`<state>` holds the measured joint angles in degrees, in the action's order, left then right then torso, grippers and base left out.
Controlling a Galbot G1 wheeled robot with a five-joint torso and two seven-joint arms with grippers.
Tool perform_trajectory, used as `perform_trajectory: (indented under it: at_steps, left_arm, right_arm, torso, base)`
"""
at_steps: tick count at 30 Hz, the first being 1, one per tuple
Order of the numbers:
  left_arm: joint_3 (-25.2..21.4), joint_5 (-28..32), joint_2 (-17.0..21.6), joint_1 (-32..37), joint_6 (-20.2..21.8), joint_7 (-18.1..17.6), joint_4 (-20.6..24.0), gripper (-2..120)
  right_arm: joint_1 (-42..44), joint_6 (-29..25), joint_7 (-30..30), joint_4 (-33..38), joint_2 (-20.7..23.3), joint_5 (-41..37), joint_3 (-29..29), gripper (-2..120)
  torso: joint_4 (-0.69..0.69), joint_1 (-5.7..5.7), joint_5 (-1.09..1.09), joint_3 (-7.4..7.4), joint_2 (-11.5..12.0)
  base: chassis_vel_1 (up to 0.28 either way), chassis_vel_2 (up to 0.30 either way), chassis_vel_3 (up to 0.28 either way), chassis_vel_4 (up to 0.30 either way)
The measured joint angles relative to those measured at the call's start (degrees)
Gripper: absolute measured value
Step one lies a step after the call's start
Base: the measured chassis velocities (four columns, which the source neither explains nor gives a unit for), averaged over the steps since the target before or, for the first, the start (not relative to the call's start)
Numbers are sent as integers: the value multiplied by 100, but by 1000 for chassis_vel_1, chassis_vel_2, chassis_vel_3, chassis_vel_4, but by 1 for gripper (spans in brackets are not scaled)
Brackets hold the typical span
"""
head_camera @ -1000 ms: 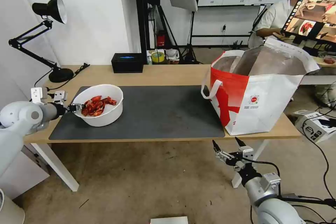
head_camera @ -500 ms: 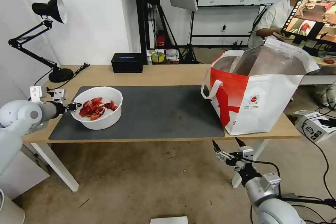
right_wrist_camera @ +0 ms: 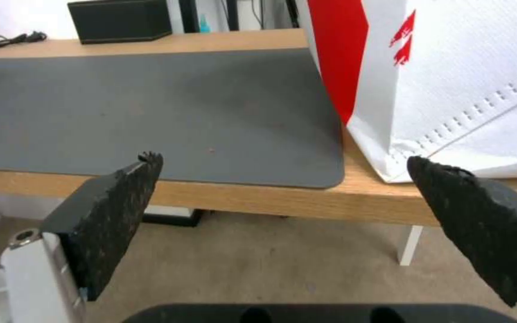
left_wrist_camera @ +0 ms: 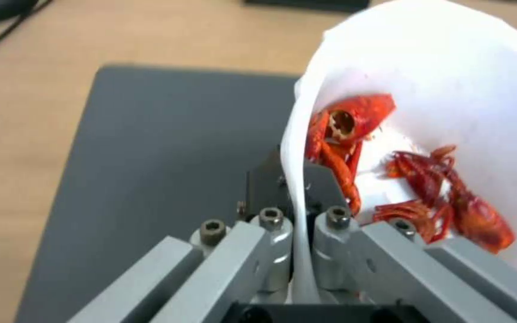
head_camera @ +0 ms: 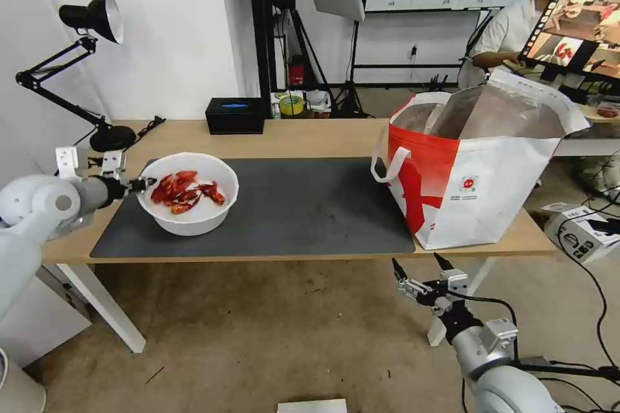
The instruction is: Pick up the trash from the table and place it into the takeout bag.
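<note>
Left end effector [head_camera: 143,183]: closed on the rim of the white bowl [head_camera: 188,193], at the bowl's left edge. Left wrist view confirms: the thin white rim [left_wrist_camera: 297,188] is pinched between the two fingers, one outside, one inside the bowl wall. Bowl holds red crayfish shells [head_camera: 184,188], bunched toward centre and left. Bowl is over the left end of the dark grey mat [head_camera: 271,206]; cannot tell whether its base touches the mat or is lifted clear.

Right end effector [head_camera: 420,268]: open, fingers spread wide, nothing between them. Position: below the front edge of the surface [head_camera: 310,135], in front of the takeout bag [head_camera: 478,168]. Right wrist view shows both black pads [right_wrist_camera: 115,211] apart, facing the mat edge and the bag's lower corner.

Takeout bag: upright on the right end of the surface, mouth open, foil lining visible, red side panel facing the mat. Well apart from the bowl.

Other items: black box w/ blue top [head_camera: 235,115] at rear of surface; black desk lamp [head_camera: 90,71] at rear left.
</note>
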<state>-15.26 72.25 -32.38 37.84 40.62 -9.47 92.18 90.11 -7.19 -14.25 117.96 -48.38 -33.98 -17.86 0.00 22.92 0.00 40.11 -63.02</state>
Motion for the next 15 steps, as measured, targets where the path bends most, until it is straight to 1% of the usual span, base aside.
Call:
perform_trajectory:
  at_steps: [2, 4, 7, 8, 9, 10, 11, 12, 14, 15]
  left_arm:
    - [170, 204, 8, -308, -4, -101, 143, 0]
    - [205, 251, 8, -369, -4, -122, 167, 0]
    - [575, 515, 1, -965, -4, -272, 314, 0]
    - [575, 515, 1, -965, -4, -272, 314, 0]
    - [904, 752, -22, -1422, -4, -390, 377, 0]
    - [1115, 900, -70, -1709, -4, -458, 395, 0]
    - [1115, 900, -70, -1709, -4, -458, 395, 0]
    - [1316, 1045, -140, -1995, -4, -519, 418, 0]
    - [1573, 1231, -261, -2324, 4, -591, 444, 0]
    - [1573, 1231, -261, -2324, 4, -591, 444, 0]
  right_arm:
    - [0, 0, 0, 0, 0, 0, 0, 100]
    - [0, 0, 0, 0, 0, 0, 0, 100]
    - [0, 0, 0, 0, 0, 0, 0, 100]
    - [0, 0, 0, 0, 0, 0, 0, 100]
    - [0, 0, 0, 0, 0, 0, 0, 100]
    - [0, 0, 1, 0, 0, 0, 0, 100]
    - [0, 0, 1, 0, 0, 0, 0, 100]
    - [0, 0, 1, 0, 0, 0, 0, 100]
    - [0, 0, 1, 0, 0, 0, 0, 100]
    - [0, 0, 1, 0, 0, 0, 0, 100]
  torso:
    - [0, 0, 1, 0, 0]
    - [0, 0, 0, 0, 0]
    - [0, 0, 1, 0, 0]
    - [0, 0, 1, 0, 0]
    - [-1, 0, 2, 0, 1]
    - [0, 0, 1, 0, 0]
    - [0, 0, 1, 0, 0]
    - [-1, 0, 1, 0, 0]
    - [-1, 0, 1, 0, 0]
    - [-1, 0, 1, 0, 0]
  base:
    - [0, 0, 0, 0]
    - [0, 0, 0, 0]
    - [0, 0, 0, 0]
    - [0, 0, 0, 0]
    - [0, 0, 0, 0]
    - [0, 0, 0, 0]
    - [0, 0, 0, 0]
    - [0, 0, 0, 0]
    - [0, 0, 0, 0]
    - [0, 0, 0, 0]
